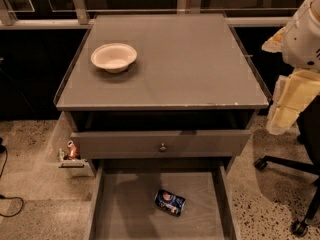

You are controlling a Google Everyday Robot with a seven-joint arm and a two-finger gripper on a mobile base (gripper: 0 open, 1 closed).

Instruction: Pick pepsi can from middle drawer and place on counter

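The pepsi can [170,202], dark blue with a round logo, lies on its side on the floor of the open middle drawer [125,209], right of the drawer's centre. The counter [185,64] is the wide grey cabinet top above it. My gripper [281,115], on a white arm with pale yellow fingers pointing down, hangs at the right edge of the view. It is beside the counter's front right corner, well above and to the right of the can, and holds nothing that I can see.
A white bowl [114,57] stands on the counter's left side. A grey drawer front with a round knob [162,147] sits just above the open drawer. A small reddish can [72,150] is at the cabinet's left side. An office chair base [285,166] stands at right.
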